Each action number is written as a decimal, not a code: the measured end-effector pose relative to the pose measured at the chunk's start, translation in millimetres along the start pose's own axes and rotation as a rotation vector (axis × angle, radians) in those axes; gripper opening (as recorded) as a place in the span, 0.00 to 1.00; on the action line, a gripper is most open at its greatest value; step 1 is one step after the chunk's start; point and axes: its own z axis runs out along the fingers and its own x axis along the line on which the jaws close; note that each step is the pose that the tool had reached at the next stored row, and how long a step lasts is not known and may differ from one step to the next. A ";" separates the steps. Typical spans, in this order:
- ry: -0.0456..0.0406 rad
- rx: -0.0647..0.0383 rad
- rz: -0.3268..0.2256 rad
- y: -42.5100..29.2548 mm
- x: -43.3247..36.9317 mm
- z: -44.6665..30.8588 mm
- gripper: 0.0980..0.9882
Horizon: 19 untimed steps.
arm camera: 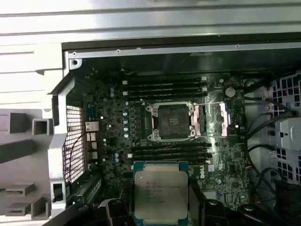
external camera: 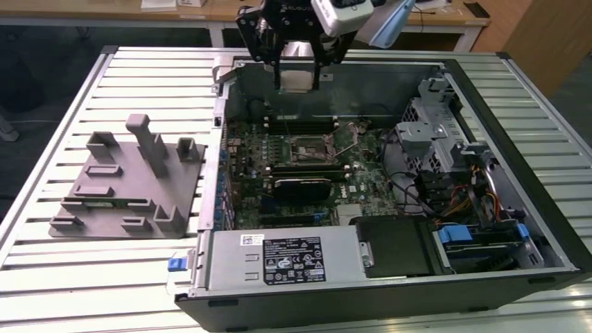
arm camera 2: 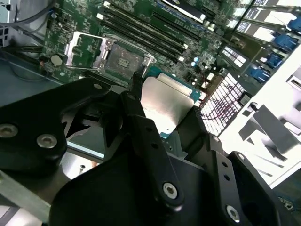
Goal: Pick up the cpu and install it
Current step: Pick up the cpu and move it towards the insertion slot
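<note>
Clearly gripper [external camera: 298,82] clamps cpu [arm camera: 161,195]; exterior view adds fixture [external camera: 125,184]

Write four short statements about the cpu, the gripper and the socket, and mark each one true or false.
1. The gripper holds the cpu. True.
2. The cpu sits in the socket. False: it hangs in the gripper, apart from the socket.
3. The socket is empty. True.
4. The grey fixture stands inside the computer case. False: it stands outside it on the table, at the exterior view's left.
</note>
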 end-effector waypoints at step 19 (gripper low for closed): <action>0.0000 0.000 0.000 0.5 -7.0 14.2 0.50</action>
